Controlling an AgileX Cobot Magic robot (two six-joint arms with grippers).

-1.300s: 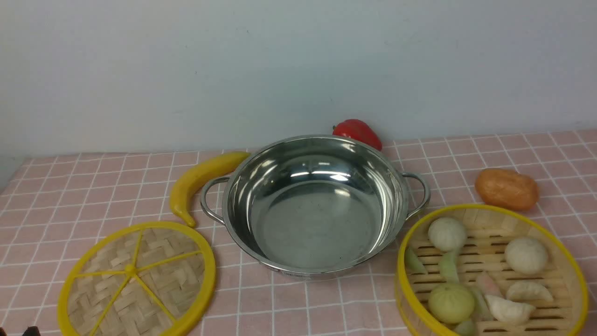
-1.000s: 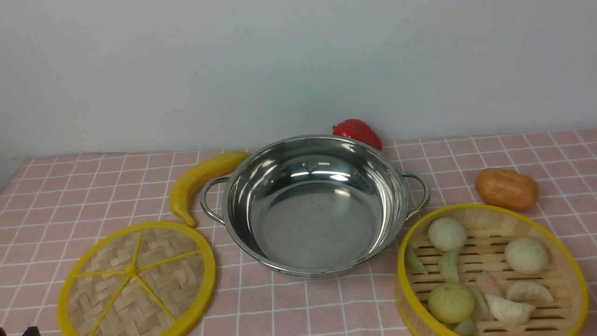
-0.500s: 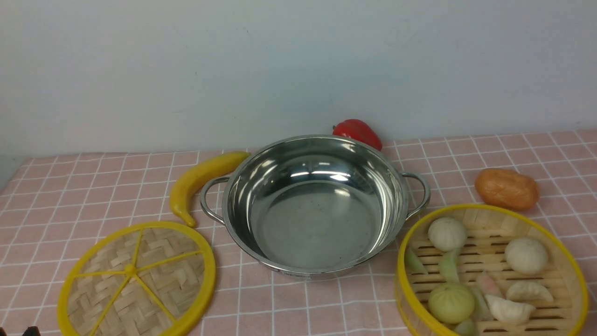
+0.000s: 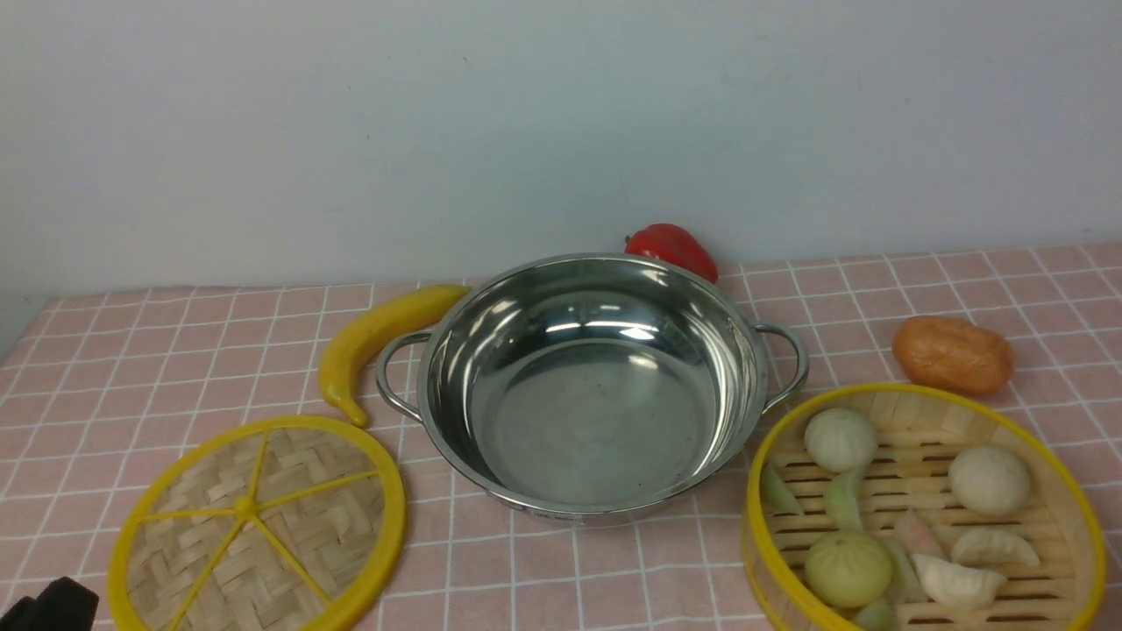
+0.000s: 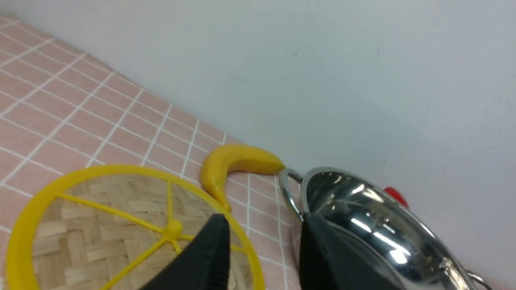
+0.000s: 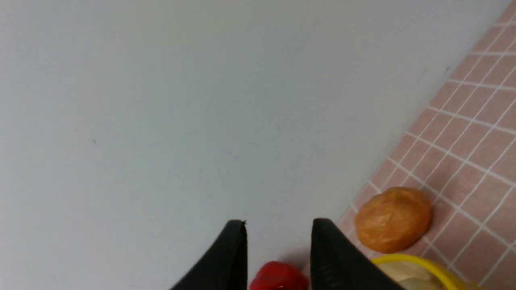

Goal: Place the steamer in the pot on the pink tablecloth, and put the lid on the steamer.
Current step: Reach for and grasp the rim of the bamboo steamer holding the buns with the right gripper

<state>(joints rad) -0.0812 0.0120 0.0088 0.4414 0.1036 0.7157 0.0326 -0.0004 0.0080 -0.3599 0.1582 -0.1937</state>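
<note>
Right gripper (image 6: 279, 223), jaws parted on nothing like those of the left gripper (image 5: 263, 217), should pinch the yellow rim of the steamer (image 4: 920, 386) at the pink tablecloth's (image 4: 175, 350) near right corner, lift it level and lower it centred into the pot (image 4: 596, 421) mid-cloth.

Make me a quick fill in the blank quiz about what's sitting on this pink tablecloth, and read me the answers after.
1. The pot holds ____.
2. The lid has ____ yellow spokes.
3. The toy buns lie in the ____.
4. Behind the pot, by the wall, sits a red ____.
Answers: nothing; five; steamer; pepper.
</note>
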